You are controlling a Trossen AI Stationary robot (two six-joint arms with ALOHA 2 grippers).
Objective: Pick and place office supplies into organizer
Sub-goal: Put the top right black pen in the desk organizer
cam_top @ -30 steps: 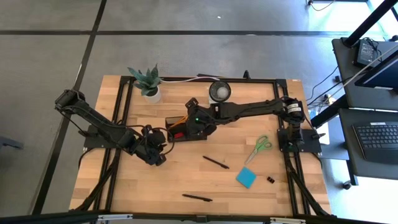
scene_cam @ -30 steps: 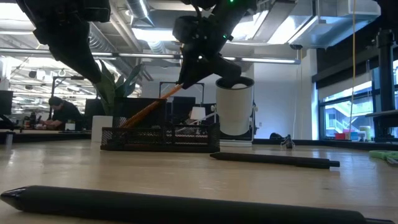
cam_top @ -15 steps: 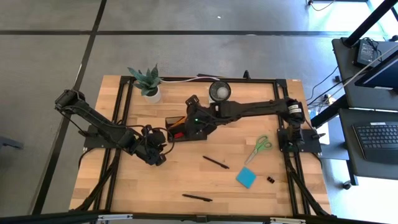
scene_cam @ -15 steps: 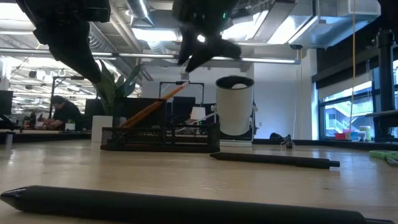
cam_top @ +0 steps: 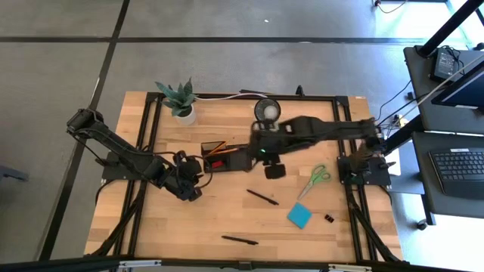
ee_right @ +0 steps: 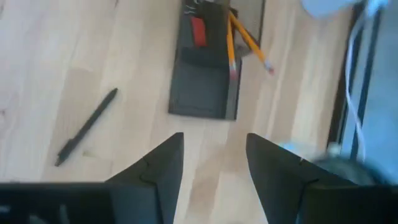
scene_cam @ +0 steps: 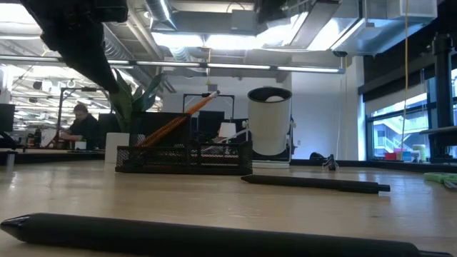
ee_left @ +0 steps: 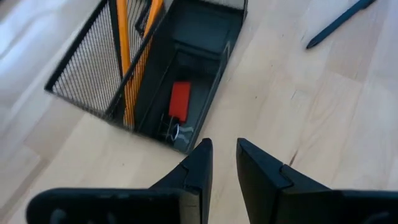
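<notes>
The black mesh organizer [cam_top: 227,158] stands at mid-table. Two orange pencils [ee_left: 132,59] lean in it, their upper ends [scene_cam: 211,94] over its wall, beside a red eraser [ee_left: 180,99] and a clip [ee_left: 176,132]. My right gripper [cam_top: 272,171] hangs open above the table, to the right of the organizer [ee_right: 204,68], with nothing between its fingers. My left gripper [ee_left: 224,149] hovers near the organizer's left end, its fingers a narrow gap apart and empty. Green scissors [cam_top: 314,180], a blue pad [cam_top: 299,215], black clips [cam_top: 330,218] and two black pens [cam_top: 262,197] [cam_top: 239,240] lie on the wood.
A potted plant [cam_top: 179,99] and a round black-rimmed white cup [cam_top: 266,111] stand at the far edge behind the organizer. Bare wood lies between the organizer and the near pen [scene_cam: 178,239]. People sit in the room beyond the table.
My right gripper has let go of the orange pencil's upper end, risen from over the organizer, rolled, and gone toward the table's right and near edges. The pencil stays leaning in the organizer.
</notes>
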